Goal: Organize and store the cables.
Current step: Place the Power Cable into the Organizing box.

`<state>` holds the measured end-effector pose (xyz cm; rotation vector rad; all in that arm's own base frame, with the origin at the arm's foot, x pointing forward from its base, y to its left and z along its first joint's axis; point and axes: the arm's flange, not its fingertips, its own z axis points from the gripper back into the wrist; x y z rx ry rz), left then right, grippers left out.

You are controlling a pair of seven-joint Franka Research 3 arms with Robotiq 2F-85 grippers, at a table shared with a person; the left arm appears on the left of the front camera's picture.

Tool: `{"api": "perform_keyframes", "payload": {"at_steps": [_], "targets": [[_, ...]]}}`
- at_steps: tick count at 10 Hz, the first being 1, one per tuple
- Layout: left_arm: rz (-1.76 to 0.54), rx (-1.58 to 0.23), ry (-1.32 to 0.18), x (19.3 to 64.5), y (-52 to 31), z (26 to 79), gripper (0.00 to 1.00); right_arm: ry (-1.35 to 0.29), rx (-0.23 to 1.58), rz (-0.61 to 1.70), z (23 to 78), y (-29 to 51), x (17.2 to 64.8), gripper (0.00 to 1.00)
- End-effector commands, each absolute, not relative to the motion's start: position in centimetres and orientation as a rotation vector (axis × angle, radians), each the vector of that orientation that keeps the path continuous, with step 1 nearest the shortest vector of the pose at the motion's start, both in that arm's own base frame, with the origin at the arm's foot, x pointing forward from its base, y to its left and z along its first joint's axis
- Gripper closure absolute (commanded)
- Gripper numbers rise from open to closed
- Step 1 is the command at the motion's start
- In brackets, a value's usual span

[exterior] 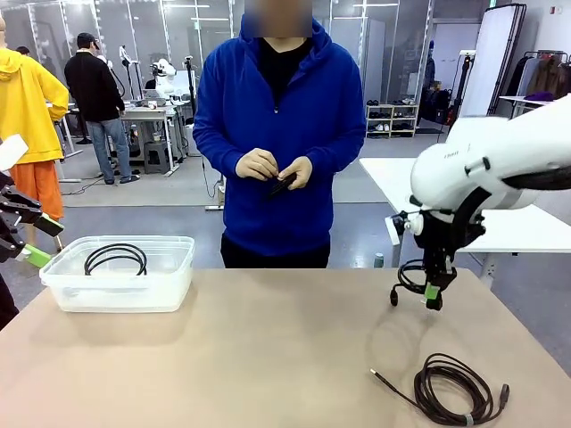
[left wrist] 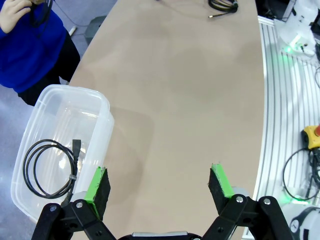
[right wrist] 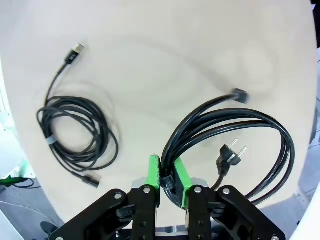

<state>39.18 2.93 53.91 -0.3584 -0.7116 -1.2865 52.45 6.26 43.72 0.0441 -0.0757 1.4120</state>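
Observation:
My right gripper [exterior: 434, 295] [right wrist: 168, 175] hangs above the table's right side, shut on a coiled black cable [exterior: 409, 277] [right wrist: 235, 129] with a two-pin plug [right wrist: 231, 155]. Below it a second coiled cable [exterior: 455, 389] [right wrist: 75, 131] lies on the table near the front right. A third coil [exterior: 116, 257] [left wrist: 50, 168] lies inside the clear plastic bin [exterior: 169, 285] [left wrist: 102, 107] at the left. My left gripper [exterior: 40, 239] [left wrist: 159, 187] stands open beside the bin, holding nothing. The person in blue holds a small black cable [exterior: 281, 185] in both hands.
The tan table [exterior: 268, 357] has bare room in its middle between the bin and the loose coil. The person stands at the far edge. A white table [exterior: 526, 227] stands behind my right arm.

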Motion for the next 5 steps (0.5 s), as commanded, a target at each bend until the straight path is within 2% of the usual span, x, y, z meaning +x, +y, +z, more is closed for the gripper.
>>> {"api": "perform_keyframes", "payload": {"at_steps": [1,5], "targets": [[-1.276,-0.345,-0.693,39.1,2.8,54.3,0.0,-0.09,0.027,1.373,45.0,6.8,52.2,1.0],[-1.276,-0.345,-0.693,39.1,2.8,54.3,0.0,-0.157,0.008,1.398,48.7,13.8,51.4,1.0]]}}
